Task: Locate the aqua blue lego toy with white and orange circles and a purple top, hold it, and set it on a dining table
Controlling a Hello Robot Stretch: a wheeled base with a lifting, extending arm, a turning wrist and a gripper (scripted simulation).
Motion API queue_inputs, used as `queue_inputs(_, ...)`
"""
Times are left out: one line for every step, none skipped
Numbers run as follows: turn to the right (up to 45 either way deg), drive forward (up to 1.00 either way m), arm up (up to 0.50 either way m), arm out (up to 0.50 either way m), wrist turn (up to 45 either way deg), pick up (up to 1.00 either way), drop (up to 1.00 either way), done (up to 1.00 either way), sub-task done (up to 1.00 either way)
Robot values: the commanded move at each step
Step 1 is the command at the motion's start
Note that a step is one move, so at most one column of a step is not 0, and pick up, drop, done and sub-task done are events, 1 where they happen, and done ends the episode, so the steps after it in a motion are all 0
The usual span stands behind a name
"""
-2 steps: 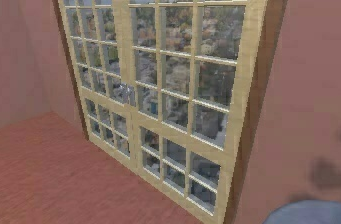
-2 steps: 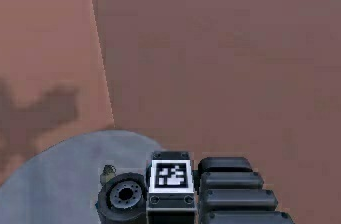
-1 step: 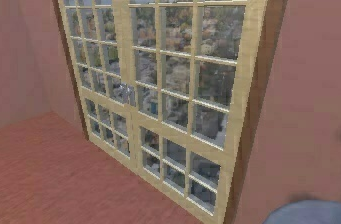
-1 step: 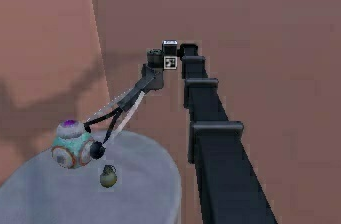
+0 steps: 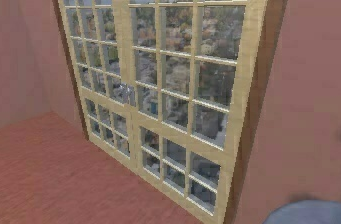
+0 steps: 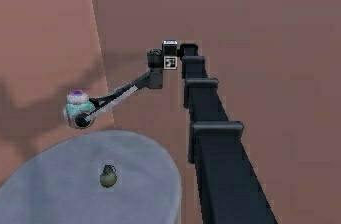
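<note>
In the arm side view my arm [image 6: 213,120], a dark square bar, rises from the bottom edge and reaches toward the pink wall. At its far end the gripper [image 6: 88,112] points down to the left. A small rounded toy [image 6: 76,108], aqua blue with a purple top and a pale circle, hangs at the fingers. It is clear of the tabletop below, so the gripper holds it. A round glass-topped table [image 6: 48,190] lies just beneath and in front of the toy.
A small dark olive object [image 6: 107,176] stands near the middle of the table. In the forward view a tall wooden-framed window [image 5: 163,90] with many panes stands close ahead between pink walls, above a red-brown floor [image 5: 38,170]. A grey-blue rounded edge [image 5: 318,212] shows at the bottom right.
</note>
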Motion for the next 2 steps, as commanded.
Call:
queue_inputs(0.0,0.00,-0.30,0.00,0.0,0.00,0.00,0.00,0.00)
queue_inputs(0.0,0.00,0.00,0.00,0.0,0.00,1.00,0.00,0.00)
